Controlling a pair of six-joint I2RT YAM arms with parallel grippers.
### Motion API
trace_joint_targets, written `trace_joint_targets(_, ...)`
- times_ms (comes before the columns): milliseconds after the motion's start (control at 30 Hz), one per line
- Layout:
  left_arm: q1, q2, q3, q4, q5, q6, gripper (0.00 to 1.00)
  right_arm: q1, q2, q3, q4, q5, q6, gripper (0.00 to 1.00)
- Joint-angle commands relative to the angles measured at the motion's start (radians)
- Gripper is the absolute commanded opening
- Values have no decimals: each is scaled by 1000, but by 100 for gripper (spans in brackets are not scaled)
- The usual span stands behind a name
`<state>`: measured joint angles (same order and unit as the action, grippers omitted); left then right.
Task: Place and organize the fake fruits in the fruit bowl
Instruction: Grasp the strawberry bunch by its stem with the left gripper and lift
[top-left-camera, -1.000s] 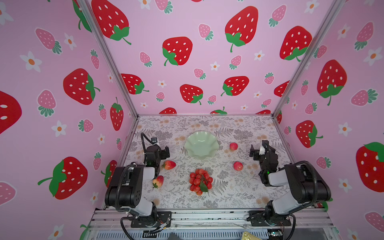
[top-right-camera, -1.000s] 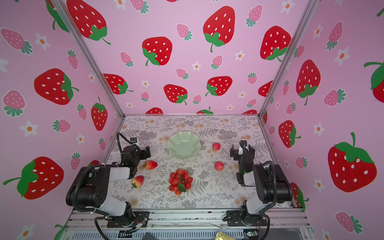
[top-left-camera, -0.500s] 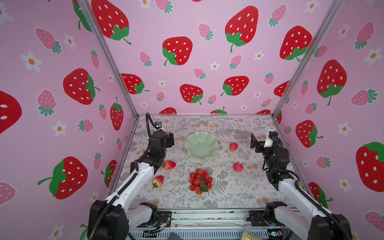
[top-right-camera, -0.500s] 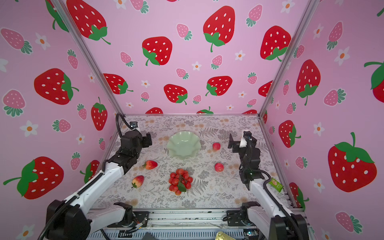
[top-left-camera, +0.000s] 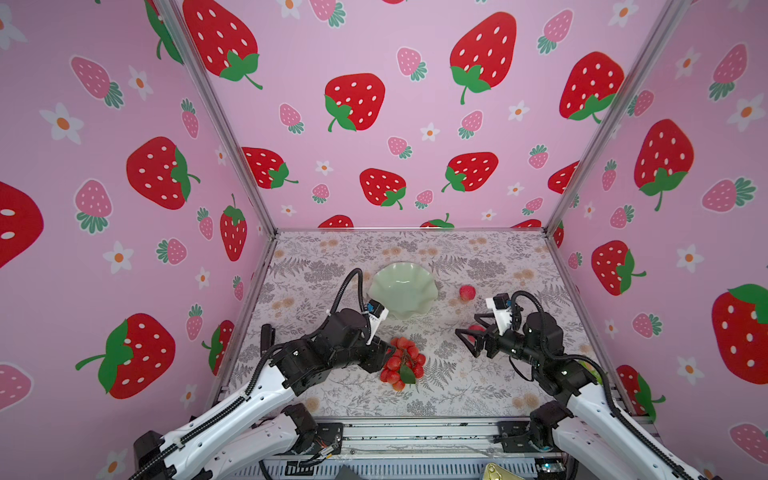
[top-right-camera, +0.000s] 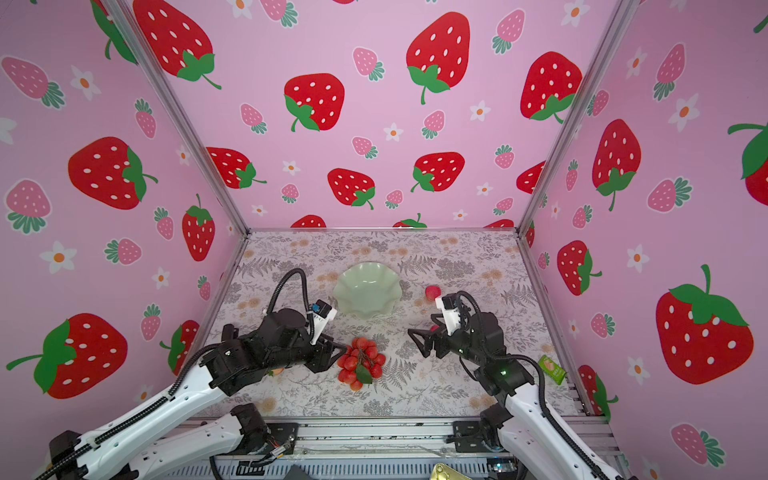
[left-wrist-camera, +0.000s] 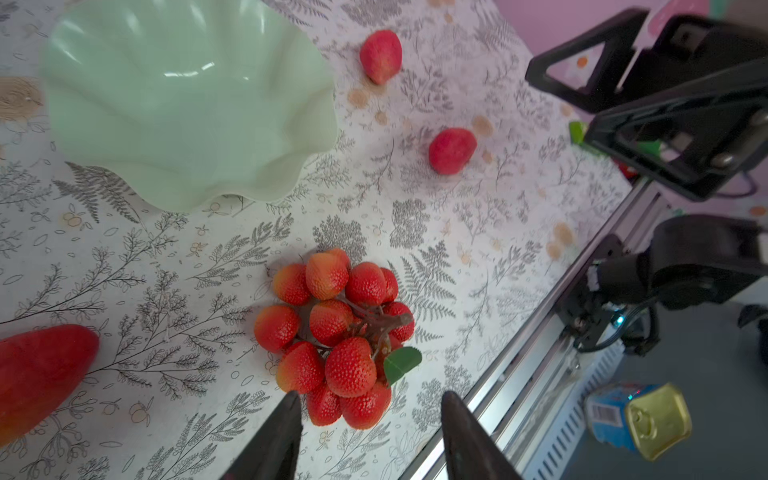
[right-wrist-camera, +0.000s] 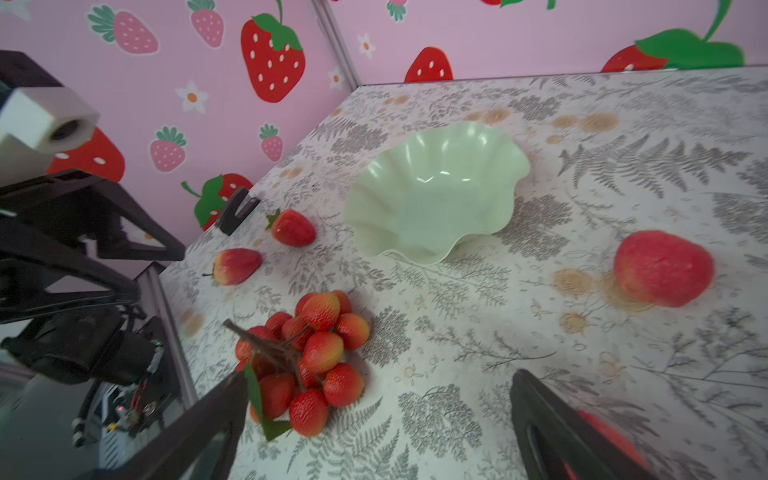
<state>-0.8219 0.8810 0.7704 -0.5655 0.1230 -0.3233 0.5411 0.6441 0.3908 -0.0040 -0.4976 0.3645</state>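
The fruit bowl (top-left-camera: 403, 286) is a plain, glossy pale mint green. The berry bunch (top-left-camera: 401, 361) is red shading to orange, with a brown stem and one green leaf. Two strawberries (right-wrist-camera: 293, 227) (right-wrist-camera: 236, 266) near the tabletop's left edge are red, one fading to yellow. Two round fruits (left-wrist-camera: 380, 56) (left-wrist-camera: 452, 150) are pinkish red. The tabletop (top-left-camera: 478, 382) is white with grey ferns and pale orange blossoms. The walls (top-left-camera: 374, 54) are pink, printed with red and pink strawberries and white flowers.

My left gripper (top-right-camera: 336, 355) is well above the table, tips toward the berry bunch. My right gripper (top-right-camera: 416, 343) hangs spread wide opposite. The fruit bowl (top-right-camera: 368, 293) sits behind, with a round fruit (top-right-camera: 432, 292) beside it.
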Motion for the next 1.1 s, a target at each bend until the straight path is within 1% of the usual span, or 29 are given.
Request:
trace_joint_targets(0,-37,59,-27,14,20,-4,50,22,-67,-36,-26,-149,37,99)
trace_joint_targets(33,-53,75,-29,35,20,-2,50,33,-85,-52,-10,-172,46,99)
trace_joint_targets(67,-66,88,-35,61,-13,0,50,40,-96,-58,-4,-190,44,99)
trace_joint_targets(200,-100,149,-33,147,-81,2,49,58,-102,-69,48,-264,56,99)
trace_joint_targets(300,-112,186,-29,177,-113,9,47,64,-91,-64,32,-253,50,99)
trace_joint_targets(433,-117,229,-33,228,-130,24,46,69,-99,-66,31,-238,48,99)
trace_joint_targets(633,-116,283,-19,259,-123,59,44,71,-104,-75,41,-234,48,99)
trace_joint_targets(733,-117,309,-13,265,-100,66,39,70,-95,-75,40,-229,44,99)
trace_joint_targets(867,-117,322,-16,290,-74,71,37,71,-82,-73,43,-229,41,99)
trace_joint_targets(1067,-117,344,-11,299,-62,78,24,71,-70,-73,46,-223,38,99)
